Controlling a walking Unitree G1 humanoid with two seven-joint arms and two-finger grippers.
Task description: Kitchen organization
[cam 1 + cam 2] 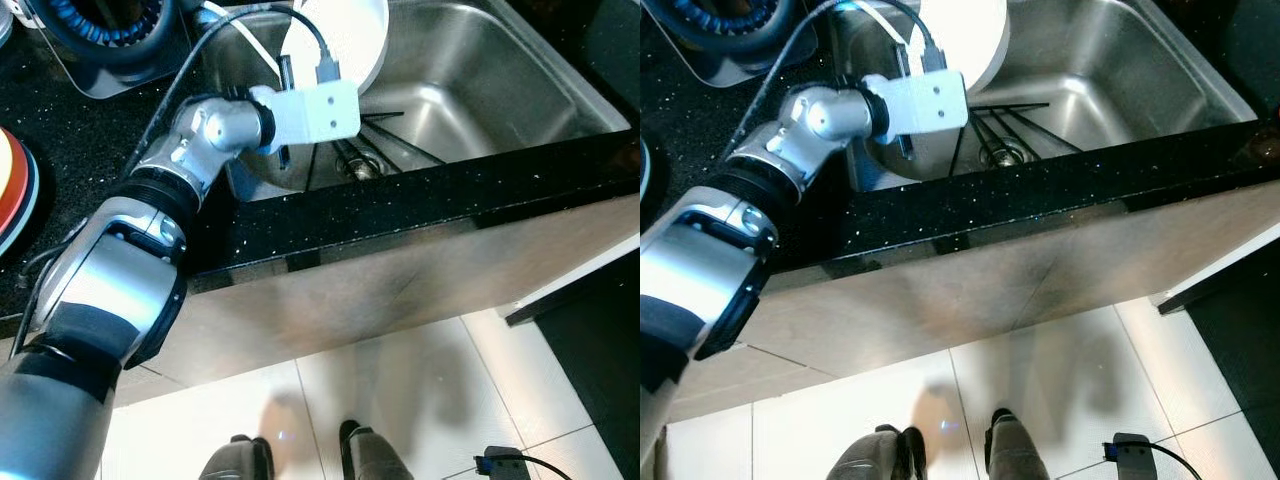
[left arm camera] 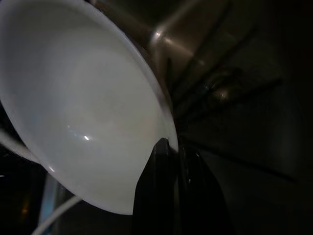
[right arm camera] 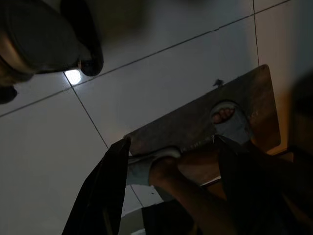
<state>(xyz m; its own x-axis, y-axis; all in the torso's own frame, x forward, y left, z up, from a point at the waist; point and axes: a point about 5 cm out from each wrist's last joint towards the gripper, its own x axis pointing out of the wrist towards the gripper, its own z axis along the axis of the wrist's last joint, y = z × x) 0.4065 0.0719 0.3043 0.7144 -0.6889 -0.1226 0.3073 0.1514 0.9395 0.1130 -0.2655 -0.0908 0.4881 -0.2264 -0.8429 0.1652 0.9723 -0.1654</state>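
Black speckled countertop [image 1: 330, 225] runs across the head views, with a steel sink [image 1: 500, 80] sunk into it and pale floor tiles [image 1: 400, 400] below the cabinet front. Reaching over the counter's edge, the left arm holds its left gripper [image 2: 171, 147] down in the sink, its two black fingers [image 2: 156, 186] pinched narrowly on the rim of a white bowl [image 1: 345, 35]. That bowl is held tilted in the left gripper, its hollow facing the wrist camera (a small glint shows on the glaze). Several thin dark rods [image 1: 395, 140] lie on the sink floor near the drain [image 1: 360, 165]. On the counter to the left sit a round blue and black object [image 1: 95, 25] on a clear tray and, at the picture's edge, a stack of plates with orange and blue rims [image 1: 15, 190]. The robot's two feet [image 1: 300, 455] show on the tiles. Hanging low, the right gripper [image 3: 171, 186] has its fingers spread wide, and between them a person's feet in pale sandals [image 3: 230, 122] rest on a brown mat [image 3: 195, 122].
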